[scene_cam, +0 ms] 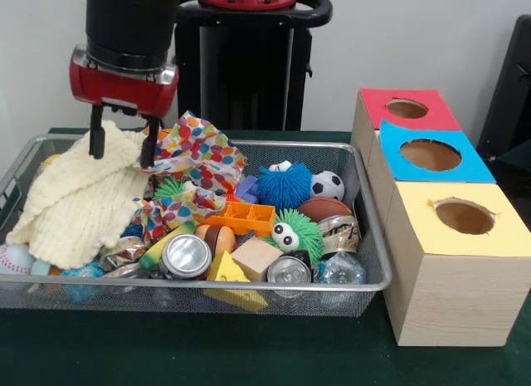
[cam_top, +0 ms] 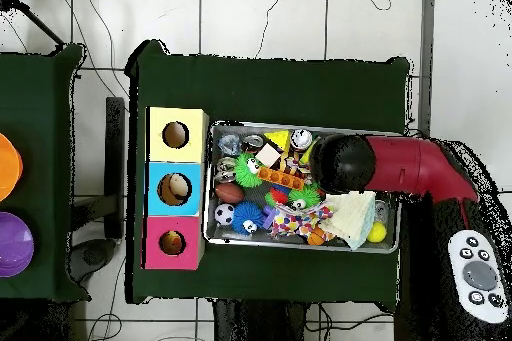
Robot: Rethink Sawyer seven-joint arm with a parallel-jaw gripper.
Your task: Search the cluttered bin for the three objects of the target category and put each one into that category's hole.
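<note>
A wire bin holds a jumble. A cream knitted cloth lies heaped at its left, beside a polka-dot cloth. My gripper hangs open over the top of the cream cloth, a fold of it between the fingers. Further right are a blue fuzzy ball, a soccer ball, a green fuzzy ball with eyes, an orange tray, two cans and a wooden block. In the overhead view the arm hides the gripper; the cream cloth shows beside it.
Three wooden boxes stand right of the bin, each with a round hole: red, blue, yellow. A baseball lies at the bin's left corner. The white panel with buttons is part of my arm.
</note>
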